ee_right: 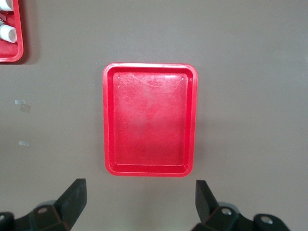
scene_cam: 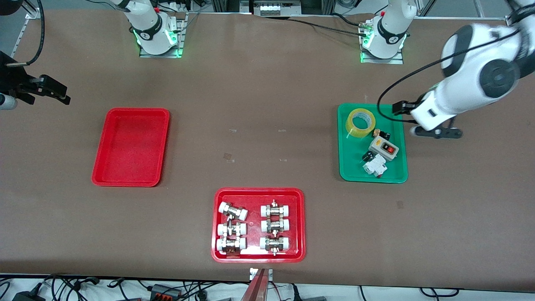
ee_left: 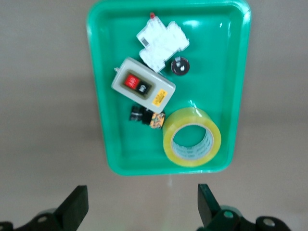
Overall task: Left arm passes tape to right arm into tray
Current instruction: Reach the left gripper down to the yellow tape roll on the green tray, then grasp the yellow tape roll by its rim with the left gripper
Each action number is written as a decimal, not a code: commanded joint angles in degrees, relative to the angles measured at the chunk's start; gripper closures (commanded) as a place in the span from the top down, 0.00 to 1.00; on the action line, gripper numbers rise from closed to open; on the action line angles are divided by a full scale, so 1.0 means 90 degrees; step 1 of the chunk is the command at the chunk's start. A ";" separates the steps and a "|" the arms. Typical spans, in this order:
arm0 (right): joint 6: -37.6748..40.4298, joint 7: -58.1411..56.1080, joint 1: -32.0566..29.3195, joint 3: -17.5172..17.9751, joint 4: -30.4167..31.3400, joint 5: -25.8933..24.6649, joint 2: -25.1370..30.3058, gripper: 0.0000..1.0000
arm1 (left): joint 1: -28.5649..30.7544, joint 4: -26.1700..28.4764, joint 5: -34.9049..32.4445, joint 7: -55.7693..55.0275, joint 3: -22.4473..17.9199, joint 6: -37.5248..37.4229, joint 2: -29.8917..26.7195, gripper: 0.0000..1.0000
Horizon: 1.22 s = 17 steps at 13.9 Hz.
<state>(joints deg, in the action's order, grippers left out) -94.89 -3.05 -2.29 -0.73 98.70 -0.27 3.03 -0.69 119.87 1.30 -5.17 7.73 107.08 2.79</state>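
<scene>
Brown counter (scene_cam: 259,125): the tape (scene_cam: 361,122) lies in a green tray (scene_cam: 401,177) near the left arm's end. Left gripper (ee_left: 142,207) hovers beside it, fingers wide and empty; right gripper (ee_right: 139,204), likewise spread, waits by the empty red tray (scene_cam: 100,177), seemingly for the handover.

- brown table (scene_cam: 267,104), matte, spanning the whole front view.
- plain red tray (scene_cam: 131,146) flat on it toward the right arm's end, nothing inside.
- wider red tray (scene_cam: 258,224) nearest the front camera, midway along the table, carrying white-capped metal fittings (scene_cam: 253,228) in two columns.
- green tray (scene_cam: 372,143) toward the left arm's end, holding the yellow tape (scene_cam: 361,123), a grey switch box (scene_cam: 383,148) and small parts.
- small scraps of clear tape (scene_cam: 228,156) stuck to the bare surface between the trays.
- two arm bases (scene_cam: 158,37) bolted along the edge farthest from the front camera.
</scene>
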 commanded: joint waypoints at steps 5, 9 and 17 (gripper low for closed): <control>-0.0033 -0.0042 -0.0117 0.0051 0.0010 -0.0009 -0.0004 1.00 | 0.0009 0.1202 0.0266 -0.0624 0.0391 0.1841 0.0977 1.00; -0.0033 -0.0072 -0.0127 0.0051 0.0000 -0.0009 -0.0024 1.00 | 0.0008 0.1542 0.0256 -0.0715 0.0519 0.2544 0.1340 1.00; -0.0004 -0.0082 -0.0146 0.0042 -0.0029 -0.0009 -0.0063 1.00 | 0.0096 0.1661 0.0256 -0.0724 0.0519 0.2439 0.1360 0.13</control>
<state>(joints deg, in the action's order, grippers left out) -95.04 -3.05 -2.80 -0.79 98.70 -0.27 2.60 -0.09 134.58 3.03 -11.30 12.09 130.19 16.19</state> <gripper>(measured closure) 0.000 0.586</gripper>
